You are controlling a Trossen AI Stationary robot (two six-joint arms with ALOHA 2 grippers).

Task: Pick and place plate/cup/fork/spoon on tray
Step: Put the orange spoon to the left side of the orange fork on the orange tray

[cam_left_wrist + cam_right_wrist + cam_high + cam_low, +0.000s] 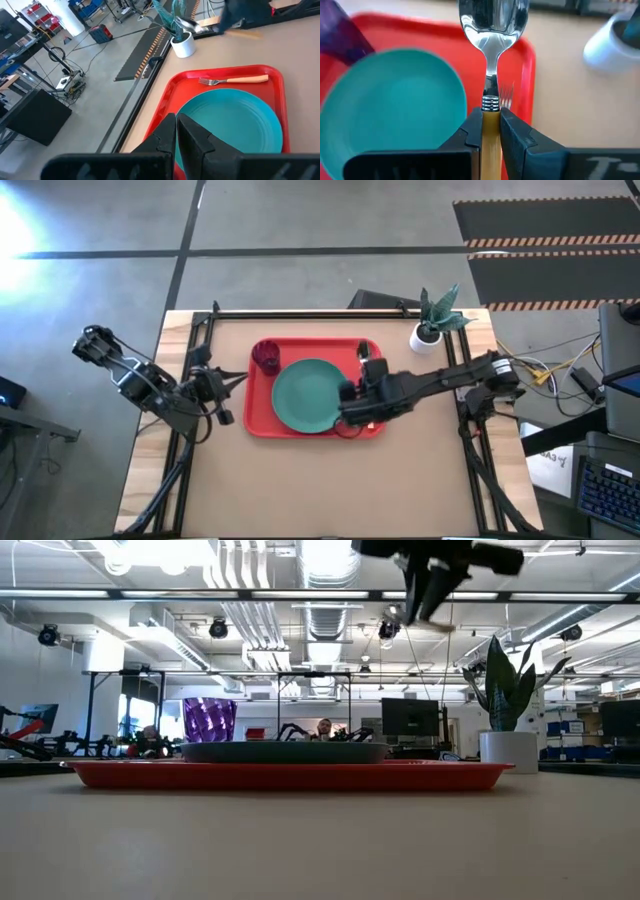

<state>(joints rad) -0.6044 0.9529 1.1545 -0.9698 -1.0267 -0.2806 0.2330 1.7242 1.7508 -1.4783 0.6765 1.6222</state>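
The red tray (258, 405) lies mid-table. On it are the teal plate (305, 395), the purple cup (266, 356) at its far left corner, and the fork (235, 80) along its right rim, tines toward the far side. My right gripper (490, 125) is over the tray's right part (368, 380), shut on the spoon (492, 20). In the low view the spoon (420, 618) is high above the tray. My left gripper (176, 131) is shut and empty at the table's left (222, 395). My right gripper pinches the spoon's orange handle (490, 122) between its two fingers, just behind the ribbed metal collar. The neck and bowl stick out past the fingertips toward the table's far side. The spoon is lifted clear, above the fork's tines (507, 92) and the tray's right rim.
A small white pot with a green plant (425, 337) stands on the table beyond the tray's far right corner. Black frame rails run along the table's left, far and right edges. The table's near half is bare wood.
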